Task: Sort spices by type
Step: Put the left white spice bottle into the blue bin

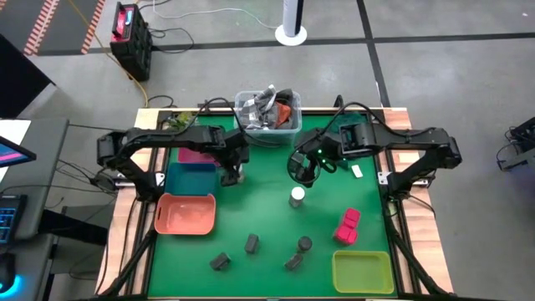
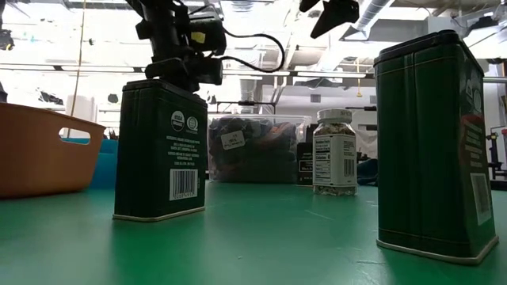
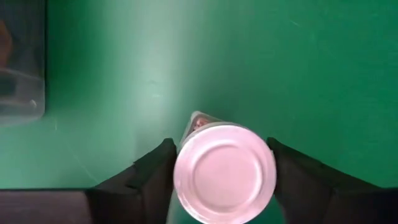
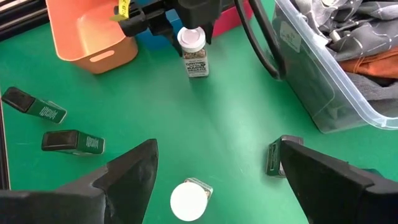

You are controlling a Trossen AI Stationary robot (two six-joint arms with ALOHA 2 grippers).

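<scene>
Closest stood a tin (image 2: 430, 142); by the blue tray (image 1: 191, 177), our left gripper (image 3: 221, 171) hung above an upright white-topped jar (image 3: 224, 172), fingers (image 3: 151, 174) apart either side; right gripper (image 4: 217, 180) open, farther off.

Jars (image 1: 297, 197), tins (image 1: 252, 243), pink blocks (image 1: 348, 226), scattered

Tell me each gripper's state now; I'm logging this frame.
Left gripper: fingers either side of the white-topped square glass spice jar; grip cannot be told.
Right gripper: open, empty, above the green table.
</scene>
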